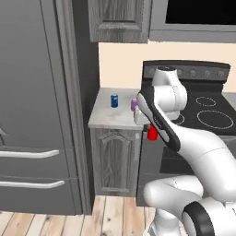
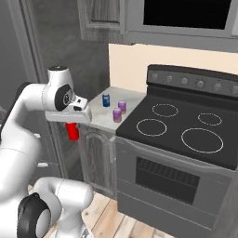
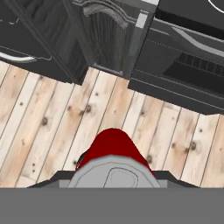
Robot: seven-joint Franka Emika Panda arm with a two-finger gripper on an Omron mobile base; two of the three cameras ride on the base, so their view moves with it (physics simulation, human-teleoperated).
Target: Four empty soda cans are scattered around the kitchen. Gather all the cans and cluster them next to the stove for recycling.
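**Red can in the air, three already by the stove**

Gripper [image 2: 72, 124] pinches the red can [image 2: 72, 131], which hangs below it over the plank floor [image 3: 52, 113], just short of the counter [image 1: 103, 119] ahead. Beyond it, on that counter beside the stove [image 2: 186, 132], stand the blue can [image 2: 106, 100] and two purple cans [image 2: 119, 111]. By my reading three are gathered and the red one remains to be set down. No containers are visible.

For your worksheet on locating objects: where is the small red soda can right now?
The small red soda can hangs in the gripper, out in front of the grey wood-grain cabinet, left of the black smooth-top stove and above the plank floor.
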